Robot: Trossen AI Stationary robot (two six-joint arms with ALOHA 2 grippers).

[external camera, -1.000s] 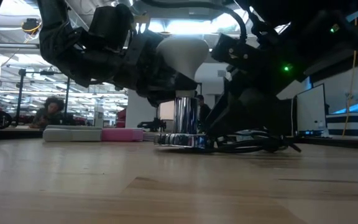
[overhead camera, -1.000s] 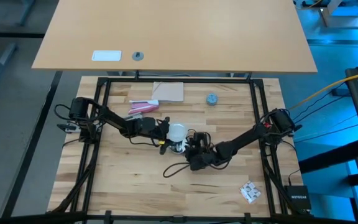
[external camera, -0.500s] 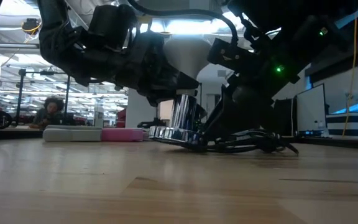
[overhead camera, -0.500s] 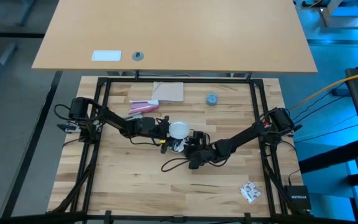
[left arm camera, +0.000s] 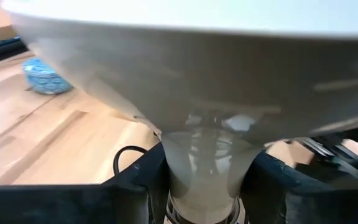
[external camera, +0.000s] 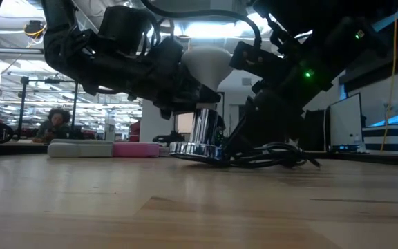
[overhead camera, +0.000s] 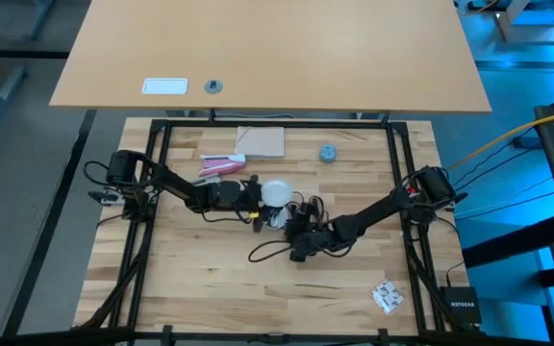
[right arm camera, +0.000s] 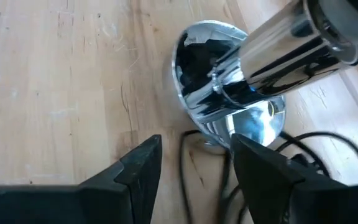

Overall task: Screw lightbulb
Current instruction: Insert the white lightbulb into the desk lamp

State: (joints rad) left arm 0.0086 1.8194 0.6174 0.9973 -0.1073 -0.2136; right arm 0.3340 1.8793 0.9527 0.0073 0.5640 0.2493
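Note:
The white lightbulb (overhead camera: 276,193) stands globe up at the table's middle. Its neck sits in the silvery socket (external camera: 204,128), whose round base (right arm camera: 229,118) is tilted, its left edge lifted off the wood. My left gripper (overhead camera: 261,198) reaches in from the left, shut on the bulb. My right gripper (overhead camera: 292,224) comes from the right and slants down at the socket's base. The black cord (right arm camera: 185,168) runs between its fingers. My left gripper pinches the bulb's narrow neck (left arm camera: 207,162) between its two fingers, just above the socket. The fingers come nearly level from the table's left and lie across the upright bulb. My right gripper has the near rim of the socket's base (right arm camera: 232,142) between its fingertips, slanting down from the table's right. The right finger (right arm camera: 253,168) meets the rim; the rest of the contact is hidden by the fingers. The base sits tilted, one edge on the table.
A pink and white object (overhead camera: 221,165) and a tan pad (overhead camera: 261,142) lie toward the far edge, with a blue-grey cap (overhead camera: 328,153) to their right. A crumpled packet (overhead camera: 387,296) lies near right. Black frame rails (overhead camera: 400,173) border the table. A person (external camera: 57,123) sits in the room beyond.
The socket has tipped. Its base lay flat on the wood and is now tilted, with the left edge raised. My right gripper has rolled at the wrist in place. The bulb has shifted slightly toward the far edge, and the cord has slid a little with the base.

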